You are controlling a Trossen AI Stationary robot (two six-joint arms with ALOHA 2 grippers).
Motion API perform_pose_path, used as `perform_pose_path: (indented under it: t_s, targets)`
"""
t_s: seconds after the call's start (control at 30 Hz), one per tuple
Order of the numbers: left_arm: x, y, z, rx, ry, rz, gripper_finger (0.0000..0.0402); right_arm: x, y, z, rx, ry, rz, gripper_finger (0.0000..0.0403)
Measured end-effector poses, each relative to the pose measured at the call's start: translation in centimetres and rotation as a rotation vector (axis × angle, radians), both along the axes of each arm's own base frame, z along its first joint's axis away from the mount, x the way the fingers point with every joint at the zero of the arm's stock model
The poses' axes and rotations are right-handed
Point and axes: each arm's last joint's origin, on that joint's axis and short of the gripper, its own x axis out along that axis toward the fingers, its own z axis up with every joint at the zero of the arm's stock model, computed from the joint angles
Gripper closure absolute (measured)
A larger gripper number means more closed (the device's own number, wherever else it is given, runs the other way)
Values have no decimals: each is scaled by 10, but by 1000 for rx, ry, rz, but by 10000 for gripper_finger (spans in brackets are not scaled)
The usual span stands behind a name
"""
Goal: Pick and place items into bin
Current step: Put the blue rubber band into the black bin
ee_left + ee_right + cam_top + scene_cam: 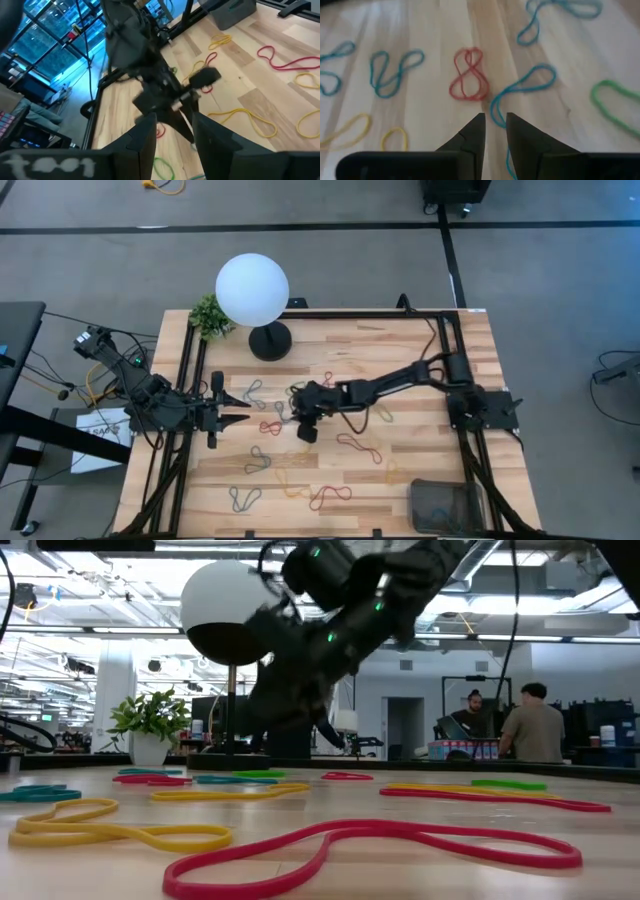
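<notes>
At the desk's left edge the left tool [240, 420] waits level, fingers parted and empty. Mid-desk, the right arm stretches leftward with its right tool [493, 131] pointed down over the scattered thin rubber-band loops, jaws slightly apart, nothing between them. A red figure-eight rubber band [468, 75] lies just ahead. This looks like the picking approach: next, descend and pinch one band. The dark grey mesh bin [445, 506] sits well apart at the right front corner.

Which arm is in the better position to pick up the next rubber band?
Probably the right. The right gripper hangs open over the middle of the table, with a red band just ahead of its fingertips. The left gripper waits at the table's left side.
</notes>
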Motion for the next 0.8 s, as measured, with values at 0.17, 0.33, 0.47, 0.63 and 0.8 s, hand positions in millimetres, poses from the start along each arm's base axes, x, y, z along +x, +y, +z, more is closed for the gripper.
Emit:
perform_pose_path:
  t_s: [0.17,0.33,0.47,0.63,0.8]
  targets:
    - [0,0,0,0,-1,0,283,7,0,-14,-21,33,24,332]
    - [0,0,0,4,0,-1,283,5,-1,-14,-42,63,6,332]
    - [0,0,0,4,0,-1,283,5,-1,-14,-90,56,28,332]
    - [0,0,0,3,0,-1,283,3,-1,-17,-103,91,39,332]
    - [0,0,0,3,0,0,283,2,-1,-17,-89,102,25,332]
